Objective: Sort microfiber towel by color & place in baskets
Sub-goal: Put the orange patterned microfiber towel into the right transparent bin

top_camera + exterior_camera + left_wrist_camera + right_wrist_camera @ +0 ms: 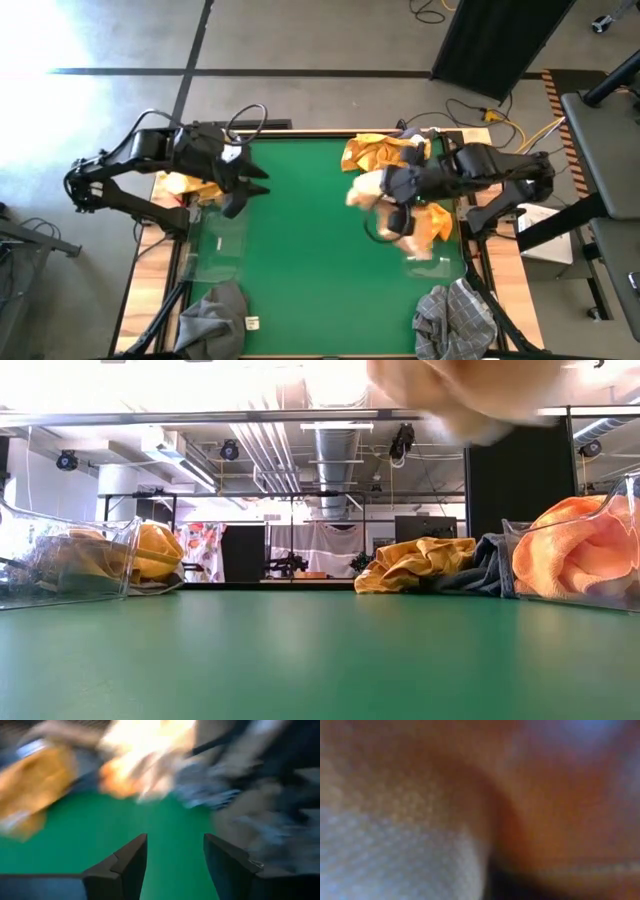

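Right gripper (pixel 392 205): clamps a soft, bunched orange towel (pixel 365 188) above the green table (pixel 300 250), at 3 o'clock. Left gripper (pixel 175 855): fingers apart, empty, at 9 o'clock. Clear bin (pixel 575 560), at 3 o'clock, holds orange cloth. Grey towels (pixel 455 315) lie crumpled at 5 and 7 o'clock.

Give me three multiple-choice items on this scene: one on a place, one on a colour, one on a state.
1. Where do the grey towels lie? A on the floor; B at the table's two near corners; C in mid-air.
2. What colour is the towel in the right basket? A grey; B orange; C white.
3. How is the left gripper? A open, empty; B shut on a towel; C inside a basket.
B: both lie at the high view's bottom corners. B: orange shows through its clear wall. A: its fingers stand apart, nothing between. The right gripper holds another orange towel aloft.
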Controlling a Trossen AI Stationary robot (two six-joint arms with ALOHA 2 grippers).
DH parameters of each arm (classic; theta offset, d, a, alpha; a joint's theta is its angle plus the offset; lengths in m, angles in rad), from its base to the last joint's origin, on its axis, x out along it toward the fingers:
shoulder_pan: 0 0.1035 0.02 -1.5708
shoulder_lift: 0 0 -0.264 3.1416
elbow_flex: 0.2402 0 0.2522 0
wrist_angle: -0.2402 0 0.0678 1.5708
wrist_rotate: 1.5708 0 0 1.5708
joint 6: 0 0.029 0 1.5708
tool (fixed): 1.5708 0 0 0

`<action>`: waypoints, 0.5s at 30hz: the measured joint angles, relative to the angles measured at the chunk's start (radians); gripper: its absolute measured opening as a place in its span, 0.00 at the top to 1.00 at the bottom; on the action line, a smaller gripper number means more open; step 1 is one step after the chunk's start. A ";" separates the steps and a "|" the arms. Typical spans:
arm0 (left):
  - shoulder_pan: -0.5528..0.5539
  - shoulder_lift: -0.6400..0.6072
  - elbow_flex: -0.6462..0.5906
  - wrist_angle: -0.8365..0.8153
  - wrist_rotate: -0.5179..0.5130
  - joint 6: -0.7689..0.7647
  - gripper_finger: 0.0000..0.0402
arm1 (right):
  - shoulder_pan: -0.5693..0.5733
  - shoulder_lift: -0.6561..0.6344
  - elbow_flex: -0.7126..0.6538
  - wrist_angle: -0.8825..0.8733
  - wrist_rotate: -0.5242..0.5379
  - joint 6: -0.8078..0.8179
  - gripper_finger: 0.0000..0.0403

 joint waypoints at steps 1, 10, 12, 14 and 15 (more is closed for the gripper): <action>-0.001 -0.009 -0.002 -0.043 -0.067 -0.010 0.56 | 0.008 -0.005 -0.011 -0.084 0.013 0.063 0.95; -0.005 -0.070 -0.106 0.080 -0.209 0.016 0.60 | 0.231 -0.208 -0.328 -0.211 0.103 0.384 0.95; -0.006 -0.075 -0.127 0.125 -0.209 0.034 0.60 | 0.299 -0.261 -0.425 -0.211 0.168 0.478 0.95; -0.006 -0.074 -0.147 0.163 -0.209 0.053 0.60 | 0.346 -0.308 -0.519 -0.182 0.243 0.558 0.96; -0.006 -0.072 -0.150 0.178 -0.208 0.061 0.60 | 0.363 -0.330 -0.563 -0.170 0.270 0.590 0.96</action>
